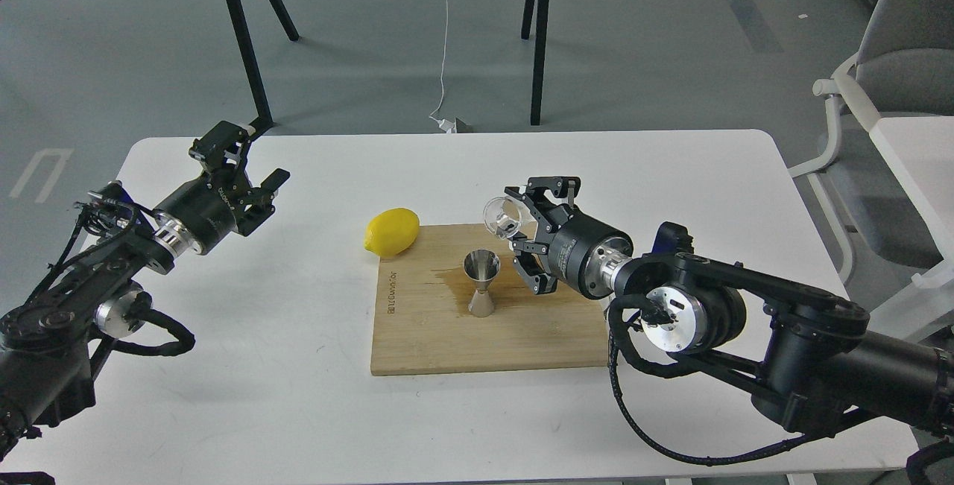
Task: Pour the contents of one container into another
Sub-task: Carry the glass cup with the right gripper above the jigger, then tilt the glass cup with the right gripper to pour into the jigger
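Observation:
My right gripper [514, 228] is shut on the small clear glass tumbler [500, 217], which lies tipped on its side with its mouth facing left, up and to the right of the jigger. The shiny steel jigger [481, 284] stands upright on the wooden cutting board [432, 336], a little below and left of the tumbler, apart from it. A darker wet patch marks the board left of the jigger. My left gripper [244, 165] hovers open over the table's far left, holding nothing.
A yellow lemon [392, 232] rests at the board's back left corner. The white table [261, 366] carries the board in its middle. A grey chair [894, 83] stands off the right edge, and black trestle legs [246, 38] stand behind the table.

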